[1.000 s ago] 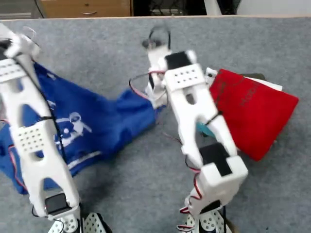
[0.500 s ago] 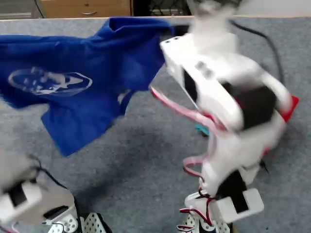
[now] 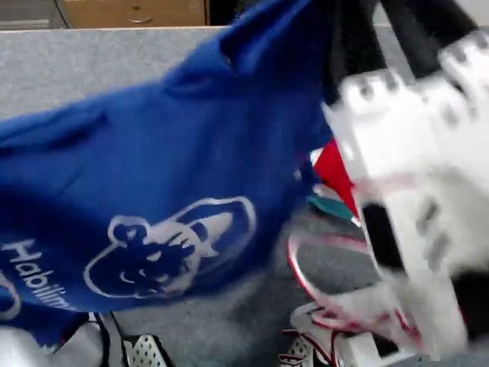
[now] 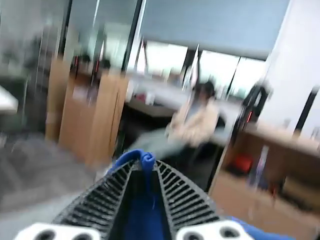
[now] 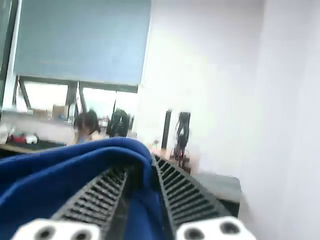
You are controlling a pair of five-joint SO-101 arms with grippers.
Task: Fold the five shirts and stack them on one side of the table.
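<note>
Left gripper (image 4: 145, 164) points up off the table (image 3: 92, 61) toward the room, fingers clamped on a fold of the blue shirt (image 3: 168, 176). Shirt hangs spread in the air over the table's left half. Right gripper (image 5: 142, 161) up high, pinching blue cloth. Red shirt (image 3: 334, 170) lies toward the right edge, beside a white arm (image 3: 412, 145).

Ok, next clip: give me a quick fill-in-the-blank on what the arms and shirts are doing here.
1. The left gripper and the right gripper are each ____ on the blue shirt.
2. The drawing on the blue shirt is ____.
3. The other shirt, partly hidden behind it, is ____.
Missing words: shut; white; red.
</note>
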